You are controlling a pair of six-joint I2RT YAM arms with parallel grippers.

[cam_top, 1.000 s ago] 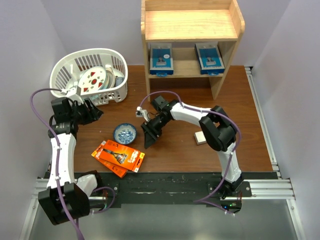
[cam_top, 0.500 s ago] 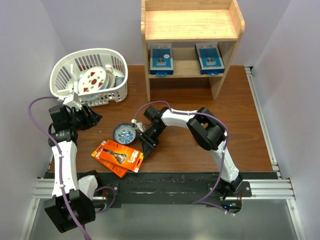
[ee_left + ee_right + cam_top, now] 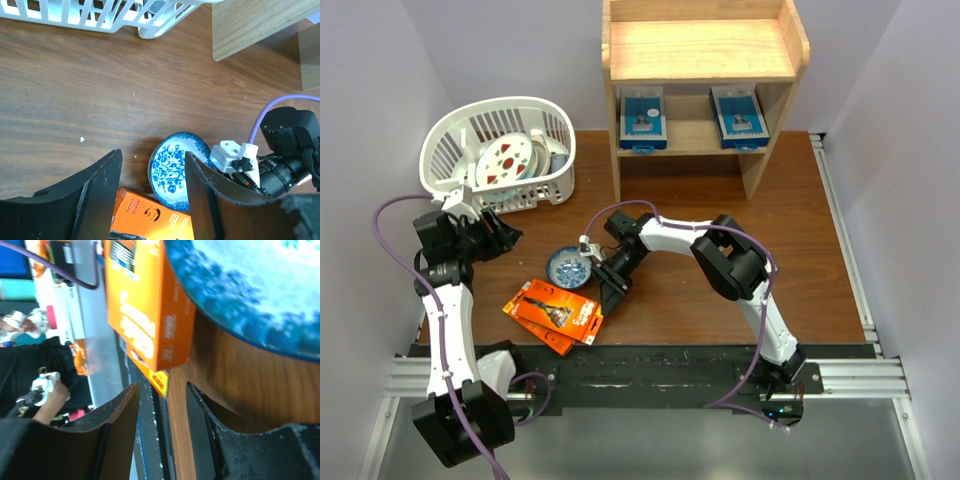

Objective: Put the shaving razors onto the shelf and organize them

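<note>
Two orange razor packs (image 3: 560, 308) lie flat and overlapping on the desk (image 3: 670, 300) near its front edge, the upper one skewed over the lower. The light pine shelf (image 3: 700, 48) stands at the back. On its lower tier sit the left blue pack (image 3: 642, 118) and the right blue pack (image 3: 738, 113), apart, while its top tier is bare.

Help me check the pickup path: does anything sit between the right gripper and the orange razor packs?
Nothing visible does. The right gripper is open right beside the orange razor packs, their corner just ahead of its jaws; the blue bowl sits alongside, off that line.
</note>
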